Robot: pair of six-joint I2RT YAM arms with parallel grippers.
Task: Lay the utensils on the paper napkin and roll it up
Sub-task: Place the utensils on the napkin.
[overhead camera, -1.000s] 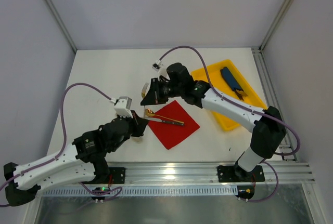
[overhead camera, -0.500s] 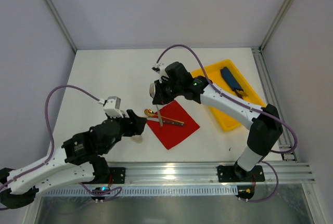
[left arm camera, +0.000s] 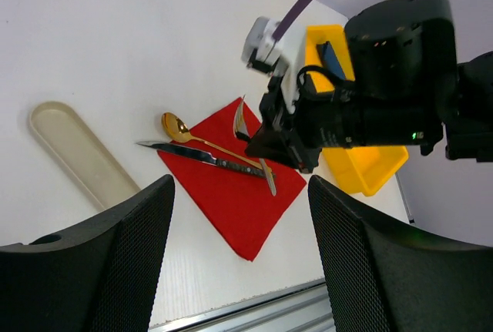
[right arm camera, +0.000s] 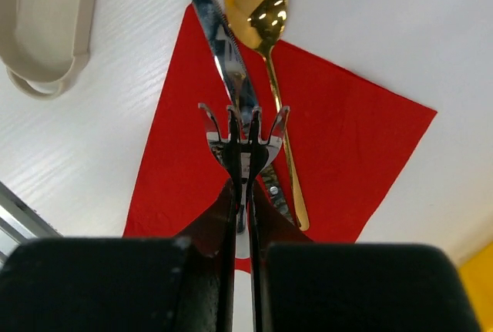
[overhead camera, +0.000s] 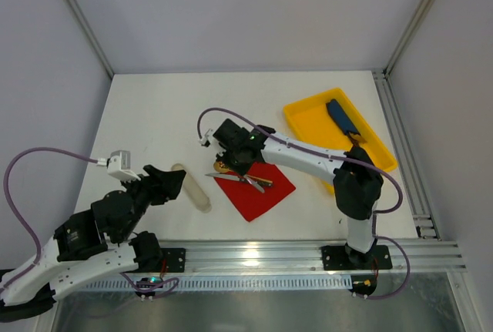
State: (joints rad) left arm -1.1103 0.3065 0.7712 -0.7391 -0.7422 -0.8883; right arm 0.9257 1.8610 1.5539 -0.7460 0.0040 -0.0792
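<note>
Stage of place-setting, shown from above and from both wrists. Red napkin (overhead camera: 260,196) lies flat and unrolled on the white table (overhead camera: 154,116), set cornerwise, near the yellow tray (overhead camera: 308,120).

Spoon (right arm camera: 257,5) and knife (right arm camera: 223,47) already lie across the napkin. Their handles converge on the paper, while the bowl and the blade tip reach past its upper-left edge onto the table.

Fork (right arm camera: 243,128), the third utensil, is not yet laid down. The right gripper (right arm camera: 243,186) has its jaws pressed together on the fork's neck, tines pointing away from the wrist, over the knife and spoon. Whether the fork touches them cannot be told.

Left gripper (overhead camera: 166,179) stands to the left of the napkin, jaws spread wide and holding nothing. A beige case (overhead camera: 192,188) lies on the table between it and the napkin.

Judged done: two of three utensils placed. Judged left: setting the fork down, releasing it, then rolling the napkin around all three.

A flat dark-blue item (overhead camera: 343,119) rests in the tray. No brand, label or writing is legible in any view.
</note>
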